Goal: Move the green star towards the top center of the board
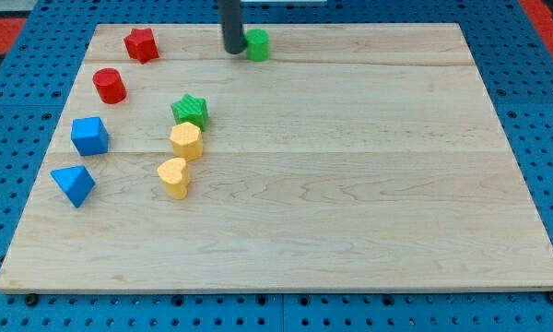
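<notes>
The green star (191, 110) lies on the wooden board (350, 184) at the left of its middle, just above a yellow hexagon block (185, 141). My tip (232, 49) is near the view's top centre, touching or almost touching the left side of a green cylinder (257, 44). The tip stands well above and to the right of the green star, apart from it.
A yellow heart block (174, 177) lies below the yellow hexagon. A red star (141, 43) and a red cylinder (109, 85) are at the upper left. A blue cube (89, 136) and a blue triangular block (73, 184) are near the left edge.
</notes>
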Controlling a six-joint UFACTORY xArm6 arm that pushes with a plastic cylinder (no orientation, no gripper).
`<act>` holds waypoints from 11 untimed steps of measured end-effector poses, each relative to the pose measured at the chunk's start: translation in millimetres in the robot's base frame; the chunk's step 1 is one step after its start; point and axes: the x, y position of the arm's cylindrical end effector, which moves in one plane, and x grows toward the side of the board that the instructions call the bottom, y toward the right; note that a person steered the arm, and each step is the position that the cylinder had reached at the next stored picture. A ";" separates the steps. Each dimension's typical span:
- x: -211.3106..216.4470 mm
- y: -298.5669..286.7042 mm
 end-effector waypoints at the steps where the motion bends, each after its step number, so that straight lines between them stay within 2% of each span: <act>1: -1.5 61.6; 2: -1.3 80.1; 4: 99.7 53.9; 5: 124.1 -1.2; 6: 162.5 -23.4; 7: 172.5 -60.6; 8: 167.1 -84.4; 9: 159.4 -59.5; 11: 95.7 -63.0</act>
